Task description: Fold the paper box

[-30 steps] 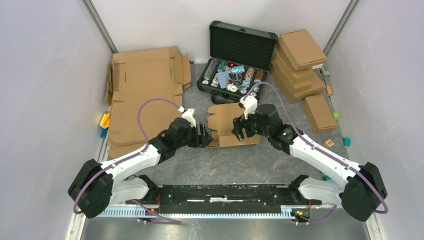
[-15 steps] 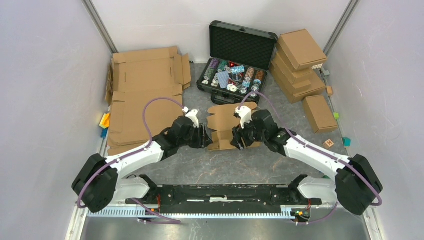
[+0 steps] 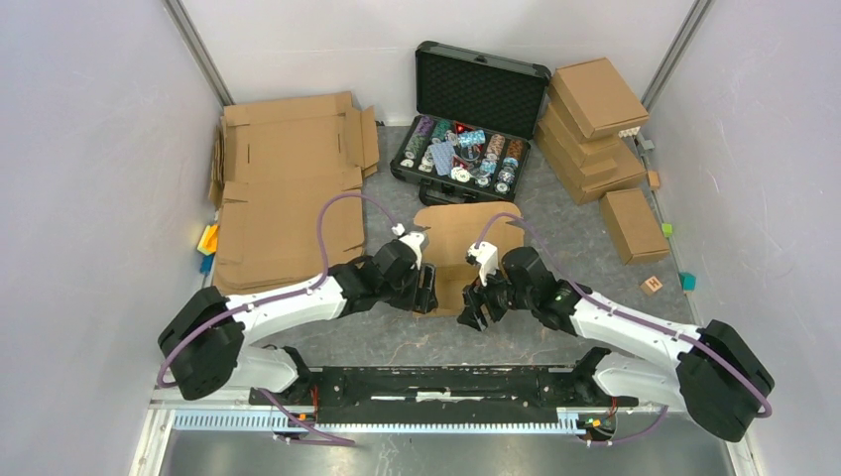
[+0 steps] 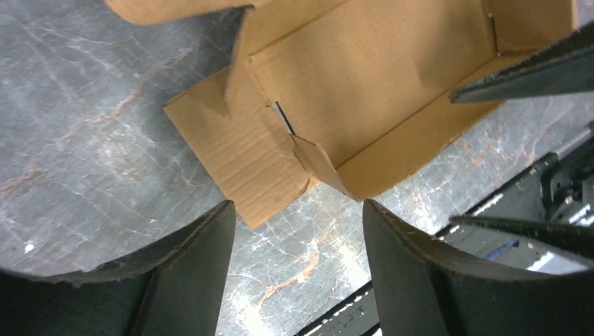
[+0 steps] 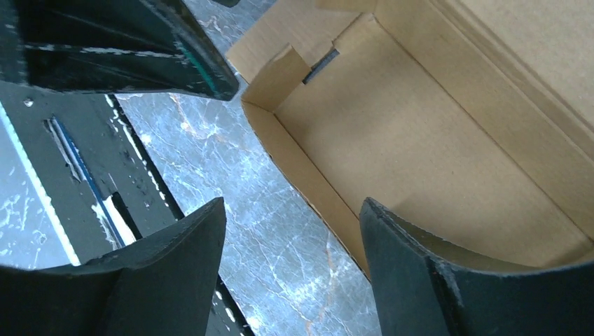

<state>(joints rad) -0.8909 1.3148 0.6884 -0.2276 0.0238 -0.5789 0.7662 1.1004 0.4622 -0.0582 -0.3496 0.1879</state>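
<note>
- Right, the paper box (image 3: 466, 238) is on the table (image 3: 377, 332). It is part-formed: tray walls are up and the lid panel lies flat on the box's far side.
- From the top view, the left pincer (image 3: 428, 290) is at the box's near-left corner and the right pincer (image 3: 469, 312) is at its near edge. The two are close together.
- Both wrist views show a side flap (image 4: 238, 154) lying flat on the table outside that corner. They also show a small corner tab (image 4: 319, 164) bent inward. The left pincer is spread, with nothing between its fingers (image 4: 185, 280); the corner sits just past the gap.
- The right wrist view looks into the tray. The near wall (image 5: 308, 189) is upright and the floor is bare. The right pincer is spread too, its fingers (image 5: 434, 280) not closed on the wall.
- Only the top view shows the surroundings:
  - black case (image 3: 476, 109) open, beyond the box's lid panel
  - flat cardboard sheets (image 3: 288, 188) to the box's left
  - stack of folded boxes (image 3: 590, 129) to its far right
</note>
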